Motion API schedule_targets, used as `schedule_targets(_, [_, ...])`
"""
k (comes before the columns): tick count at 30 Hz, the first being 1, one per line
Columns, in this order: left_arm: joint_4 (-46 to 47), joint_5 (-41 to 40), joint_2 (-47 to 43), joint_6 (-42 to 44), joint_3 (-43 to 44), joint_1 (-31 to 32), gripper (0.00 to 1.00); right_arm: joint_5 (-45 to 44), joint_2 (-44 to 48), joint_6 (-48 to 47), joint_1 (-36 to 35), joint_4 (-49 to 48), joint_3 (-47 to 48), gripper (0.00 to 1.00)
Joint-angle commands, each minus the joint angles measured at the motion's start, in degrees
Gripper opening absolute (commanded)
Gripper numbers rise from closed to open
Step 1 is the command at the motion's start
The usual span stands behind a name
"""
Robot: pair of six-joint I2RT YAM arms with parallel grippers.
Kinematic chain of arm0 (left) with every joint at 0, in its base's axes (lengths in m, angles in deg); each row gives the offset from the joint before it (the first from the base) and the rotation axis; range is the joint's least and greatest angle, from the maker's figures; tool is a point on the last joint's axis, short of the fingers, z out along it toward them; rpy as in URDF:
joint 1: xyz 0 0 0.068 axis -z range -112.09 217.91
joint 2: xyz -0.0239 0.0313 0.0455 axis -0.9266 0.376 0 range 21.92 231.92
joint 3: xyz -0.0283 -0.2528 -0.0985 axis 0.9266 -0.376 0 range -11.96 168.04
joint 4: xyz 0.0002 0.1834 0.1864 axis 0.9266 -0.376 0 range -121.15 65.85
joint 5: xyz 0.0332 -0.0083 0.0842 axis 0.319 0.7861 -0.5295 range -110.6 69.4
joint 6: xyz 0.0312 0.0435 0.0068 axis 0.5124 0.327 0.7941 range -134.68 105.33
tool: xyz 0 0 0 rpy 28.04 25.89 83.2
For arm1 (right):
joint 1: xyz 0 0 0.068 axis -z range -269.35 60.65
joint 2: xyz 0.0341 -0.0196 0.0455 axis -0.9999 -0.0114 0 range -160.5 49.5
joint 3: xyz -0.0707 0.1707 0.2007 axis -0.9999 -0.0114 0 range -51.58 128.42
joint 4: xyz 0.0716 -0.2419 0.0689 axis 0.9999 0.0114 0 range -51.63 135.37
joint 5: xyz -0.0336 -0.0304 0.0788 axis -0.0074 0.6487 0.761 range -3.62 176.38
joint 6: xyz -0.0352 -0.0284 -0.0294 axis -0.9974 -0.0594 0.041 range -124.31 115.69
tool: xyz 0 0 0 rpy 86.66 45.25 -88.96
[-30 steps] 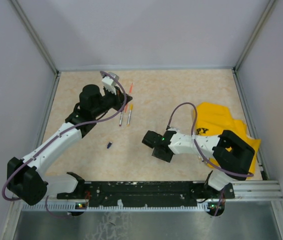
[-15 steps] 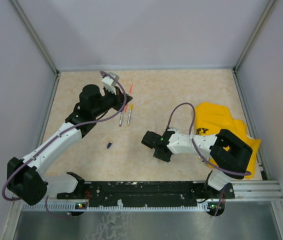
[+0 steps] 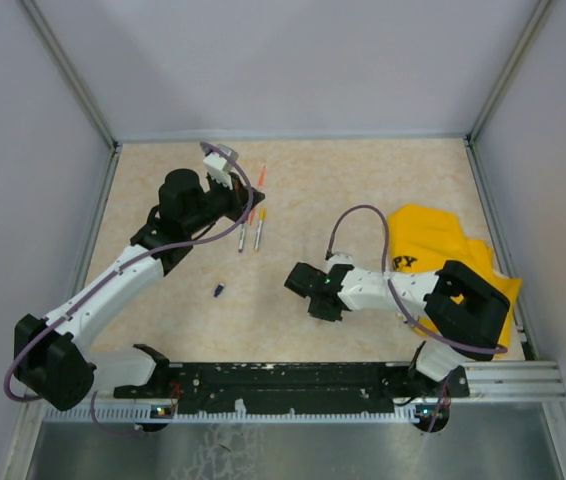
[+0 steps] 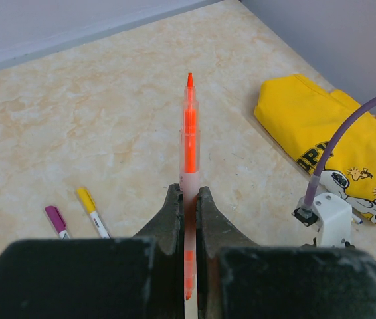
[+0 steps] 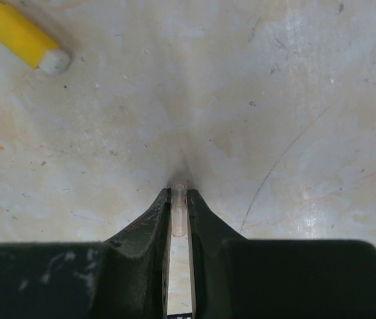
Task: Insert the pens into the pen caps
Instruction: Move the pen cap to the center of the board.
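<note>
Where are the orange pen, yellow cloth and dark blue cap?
orange pen [image 4: 189, 133], left wrist view, mid-barrel.
yellow cloth [image 4: 294, 113], left wrist view, plain upper fold.
dark blue cap [image 3: 219, 290], top external view, its middle.

A crumpled yellow cloth lies by the right edge of the desk, nearer the near right corner than the far one. It bears black lettering and a cartoon dog print. The desk top is beige and marbled, with fine scratches. Plain grey walls rise along its left, far and right edges.
</note>
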Motion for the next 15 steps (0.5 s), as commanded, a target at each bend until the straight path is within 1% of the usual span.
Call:
schedule_targets(1, [0.94, 0.1, -0.71, 0.29, -0.38, -0.21, 0.0, -0.53, 2.92, -9.27, -0.38, -6.46, -2.07, 0.11])
schedule_targets(7, [0.9, 0.02, -0.72, 0.34, -0.39, -0.24, 0.0, 2.54, 8.19, -25.06, -0.33, -12.3, -5.07, 0.09])
schedule_targets(12, [0.79, -0.3, -0.94, 0.42, -0.48, -0.22, 0.0, 2.57, 12.38, -34.53, 1.57, -11.03, -5.88, 0.07])
schedule_targets(15, [0.86, -0.2, -0.9, 0.42, -0.48, -0.17, 0.0, 5.2, 13.85, -39.34, 4.52, -10.52, -6.38, 0.07])
